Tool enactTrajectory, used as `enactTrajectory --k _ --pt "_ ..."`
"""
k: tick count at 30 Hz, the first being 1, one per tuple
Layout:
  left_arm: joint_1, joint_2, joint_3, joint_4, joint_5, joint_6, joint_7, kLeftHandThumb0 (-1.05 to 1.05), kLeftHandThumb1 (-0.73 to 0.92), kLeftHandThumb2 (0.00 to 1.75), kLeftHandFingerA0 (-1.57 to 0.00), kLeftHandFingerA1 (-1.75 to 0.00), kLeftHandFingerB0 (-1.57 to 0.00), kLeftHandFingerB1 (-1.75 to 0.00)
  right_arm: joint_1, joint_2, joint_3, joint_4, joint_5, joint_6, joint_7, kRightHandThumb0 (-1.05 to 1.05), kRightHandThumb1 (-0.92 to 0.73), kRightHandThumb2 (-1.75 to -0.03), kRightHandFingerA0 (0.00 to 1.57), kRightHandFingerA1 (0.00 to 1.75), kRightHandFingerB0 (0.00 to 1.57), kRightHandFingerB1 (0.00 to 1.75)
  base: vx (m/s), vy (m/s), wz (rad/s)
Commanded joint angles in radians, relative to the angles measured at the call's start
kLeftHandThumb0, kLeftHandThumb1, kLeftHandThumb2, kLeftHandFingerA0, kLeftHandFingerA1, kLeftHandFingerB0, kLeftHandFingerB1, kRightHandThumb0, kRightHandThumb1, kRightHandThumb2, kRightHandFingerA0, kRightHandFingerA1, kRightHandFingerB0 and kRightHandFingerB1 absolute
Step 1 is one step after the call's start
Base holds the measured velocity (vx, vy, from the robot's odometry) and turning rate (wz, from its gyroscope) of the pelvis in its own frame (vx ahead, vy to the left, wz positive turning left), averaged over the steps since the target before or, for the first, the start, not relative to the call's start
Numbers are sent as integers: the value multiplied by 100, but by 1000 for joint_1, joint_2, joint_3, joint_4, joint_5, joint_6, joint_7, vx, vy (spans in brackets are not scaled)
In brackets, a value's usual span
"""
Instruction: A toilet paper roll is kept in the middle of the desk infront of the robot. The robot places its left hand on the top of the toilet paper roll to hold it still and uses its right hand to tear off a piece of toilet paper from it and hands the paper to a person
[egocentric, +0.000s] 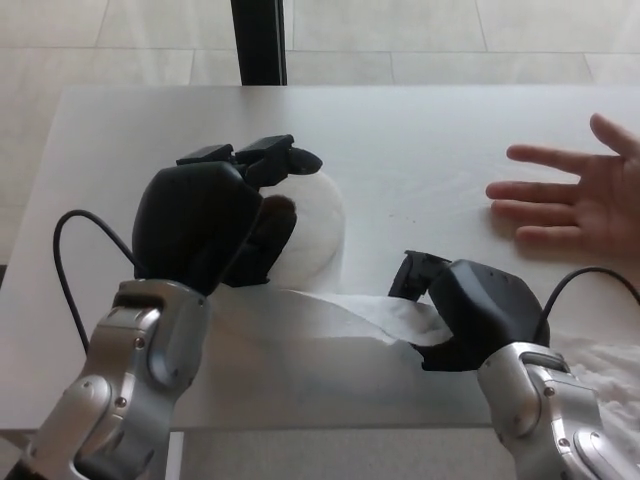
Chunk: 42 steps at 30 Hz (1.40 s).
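Centrally, one white toilet paper roll (318, 225) stands on end near the middle of the pale grey counter (430, 130), mostly hidden under the robot's hand. A white paper strip (340, 315) runs from its base toward the near right, drawn fairly smooth and taut to the right hand.

Item: left hand (205, 225), black, set over the top of the roll. Its fingers (285, 155) reach across the upper edge, and the thumb side curls down the near face. The fingers are bent around the roll, bearing on it rather than lifting it.

Item: right hand (470, 310), black, at the far end of the strip. Its fingers (412, 275) are folded in narrow, and the paper passes under the palm. It appears to be pinching the strip, though the contact itself is hidden beneath the hand.

Handling note, as judgement: the tear should go best with firm downward pressure from the left hand so the roll cannot turn or slide. The right hand should pull short and sharp, sideways and away from the roll. A slow pull would likely just unwind more paper.

Item: a person's open hand (575, 195), palm up, resting at the far right of the counter, well apart from both robot hands.
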Motion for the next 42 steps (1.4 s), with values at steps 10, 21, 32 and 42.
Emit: enactTrajectory --k 10,21,32,42 --pt "113 42 -51 43 103 -62 54 -25 60 85 -61 -70 -53 -55 55 601 -537 -149 585 -429 -357 -21 -32 -153 108 175 94 154 0 0 0" --pt "137 94 -112 70 187 -102 105 -30 61 83 -65 -75 -55 -59 -121 663 -732 -277 720 -260 -357 -10 -38 -153 104 175 88 154 0 0 0" --pt "159 148 -149 96 246 -121 147 -29 58 84 -64 -75 -55 -58 -385 637 -966 -289 919 -213 -511 -11 -52 -135 101 175 77 164 0 0 0" --pt "185 154 -177 107 256 -130 211 -30 60 85 -63 -79 -54 -60 -572 508 -1022 -192 915 -221 -463 -9 -42 -144 103 175 78 168 0 0 0"
